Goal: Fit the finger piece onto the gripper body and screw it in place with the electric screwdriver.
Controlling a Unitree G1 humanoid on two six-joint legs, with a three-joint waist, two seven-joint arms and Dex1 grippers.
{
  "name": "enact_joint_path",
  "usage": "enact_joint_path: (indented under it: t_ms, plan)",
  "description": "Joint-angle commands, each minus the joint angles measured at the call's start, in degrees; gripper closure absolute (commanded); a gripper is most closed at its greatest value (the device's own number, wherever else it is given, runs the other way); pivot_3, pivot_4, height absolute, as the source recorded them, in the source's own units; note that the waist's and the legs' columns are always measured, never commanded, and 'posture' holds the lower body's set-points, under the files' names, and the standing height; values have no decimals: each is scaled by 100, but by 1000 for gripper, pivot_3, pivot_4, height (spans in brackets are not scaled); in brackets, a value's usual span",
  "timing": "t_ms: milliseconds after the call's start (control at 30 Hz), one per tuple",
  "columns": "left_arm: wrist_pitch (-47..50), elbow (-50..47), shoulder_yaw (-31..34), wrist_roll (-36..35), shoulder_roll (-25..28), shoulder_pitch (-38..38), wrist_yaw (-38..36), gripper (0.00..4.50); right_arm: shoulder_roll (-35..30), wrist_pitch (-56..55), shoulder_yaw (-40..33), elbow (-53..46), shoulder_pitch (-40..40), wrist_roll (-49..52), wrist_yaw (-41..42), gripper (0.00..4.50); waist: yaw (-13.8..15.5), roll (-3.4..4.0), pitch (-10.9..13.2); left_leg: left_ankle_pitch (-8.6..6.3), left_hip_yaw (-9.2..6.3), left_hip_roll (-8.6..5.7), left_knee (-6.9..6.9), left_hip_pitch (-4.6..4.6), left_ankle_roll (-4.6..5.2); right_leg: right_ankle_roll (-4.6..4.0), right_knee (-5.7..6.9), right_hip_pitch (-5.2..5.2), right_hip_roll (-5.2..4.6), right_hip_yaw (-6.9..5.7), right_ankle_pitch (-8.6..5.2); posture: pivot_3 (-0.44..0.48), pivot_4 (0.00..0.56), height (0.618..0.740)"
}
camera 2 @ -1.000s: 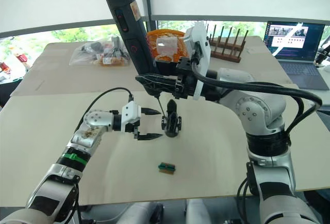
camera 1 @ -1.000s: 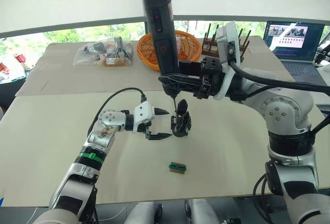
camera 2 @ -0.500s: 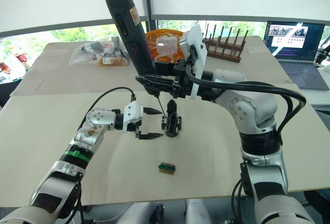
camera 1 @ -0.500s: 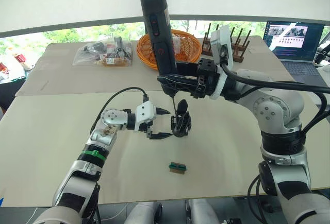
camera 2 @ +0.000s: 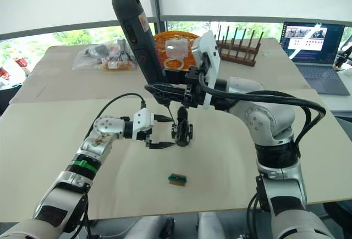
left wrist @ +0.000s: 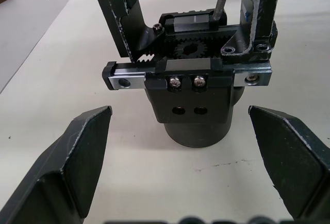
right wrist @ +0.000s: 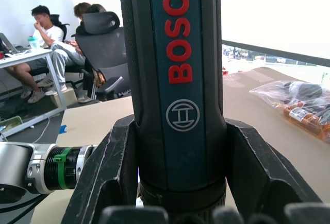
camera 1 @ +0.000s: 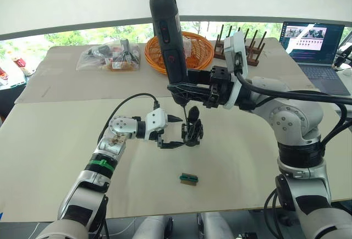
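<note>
our right gripper (camera 1: pixel 190 89) clamps the heavy, rigid electric screwdriver (camera 1: pixel 169 35) low; our spread left gripper (camera 1: pixel 175 132) should brace the tippy gripper body (camera 1: pixel 192 132) at its base.

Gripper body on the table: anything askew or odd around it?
Nothing stands out. The gripper body stands upright on the table, between the open left hand's fingers. The right hand holds the electric screwdriver, bit down over it.

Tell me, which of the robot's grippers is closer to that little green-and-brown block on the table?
Left. The left gripper hovers just behind the green-and-brown block; the right gripper is higher and farther back.
</note>
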Motion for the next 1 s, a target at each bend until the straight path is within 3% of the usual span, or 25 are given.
enact_joint_path:
  t_ms: [33,1000]
  plan:
    - [-110,-18,-9,24,-16,-140,-24,0,34,-132,-128,-263,-44,42,-17,2535,0,0,0,0,0,0,0,0,0,0,0,0,0,0,0,0,150,740]
    - [-203,-107,-98,54,-18,-77,-140,0,35,-293,-39,-307,108,-178,128,2535,-12,0,0,0,0,0,0,0,0,0,-1,0,0,0,0,0,150,740]
